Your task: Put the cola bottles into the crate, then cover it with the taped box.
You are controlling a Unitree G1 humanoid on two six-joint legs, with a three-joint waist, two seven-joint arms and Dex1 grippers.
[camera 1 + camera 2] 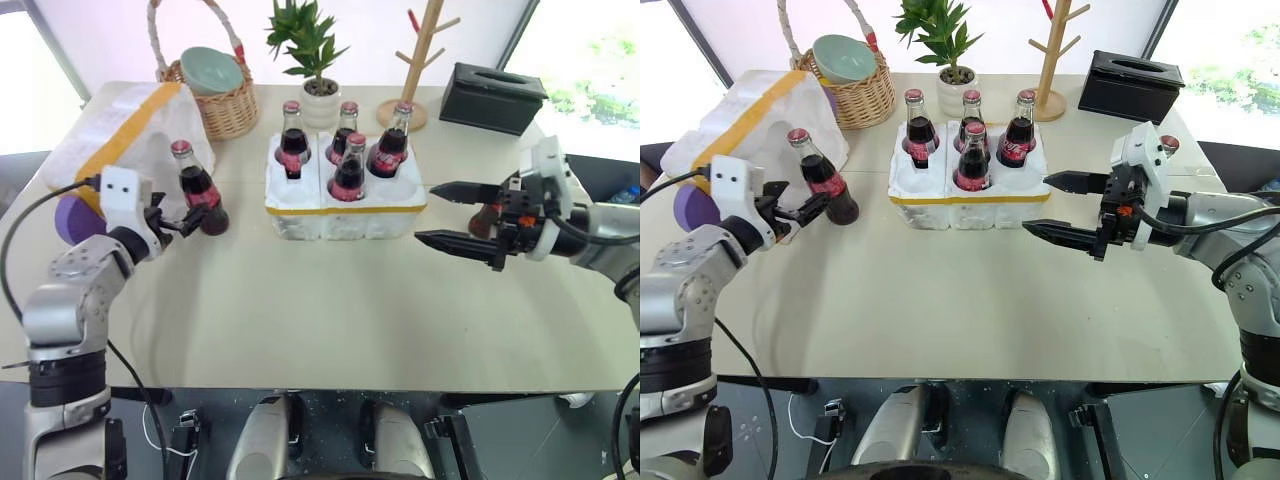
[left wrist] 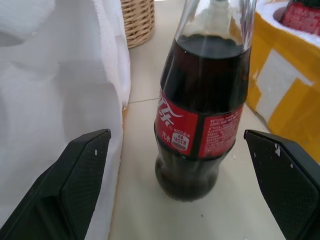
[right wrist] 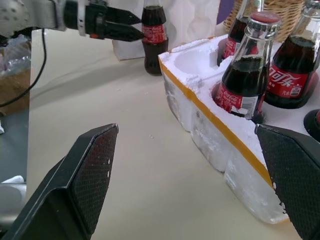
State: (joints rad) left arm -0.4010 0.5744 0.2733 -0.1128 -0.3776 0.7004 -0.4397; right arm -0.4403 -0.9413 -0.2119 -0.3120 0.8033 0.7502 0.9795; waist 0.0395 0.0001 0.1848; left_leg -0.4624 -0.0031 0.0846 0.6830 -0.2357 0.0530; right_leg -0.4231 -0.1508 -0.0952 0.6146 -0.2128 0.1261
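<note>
Loading step: left gripper (image 1: 192, 222) lined up on a loose cola bottle (image 1: 200, 190), fingers spread, not yet closed.
Bottle stands on tabletop, left-centre of frame, beside taped box (image 1: 120, 130); crate (image 1: 345, 205) holds four. Right gripper (image 1: 455, 215) idle, spread. Next: close, lift, seat in empty well.

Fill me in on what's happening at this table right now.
A humanoid robot is loading cola bottles into the crate. Four bottles already stand in its wells. The left gripper is open around a fifth bottle, which stands on the table beside the taped box; it isn't gripped yet. The right gripper hangs open just right of the crate, holding nothing, with another bottle standing behind that arm. The box is not on the crate yet.
</note>
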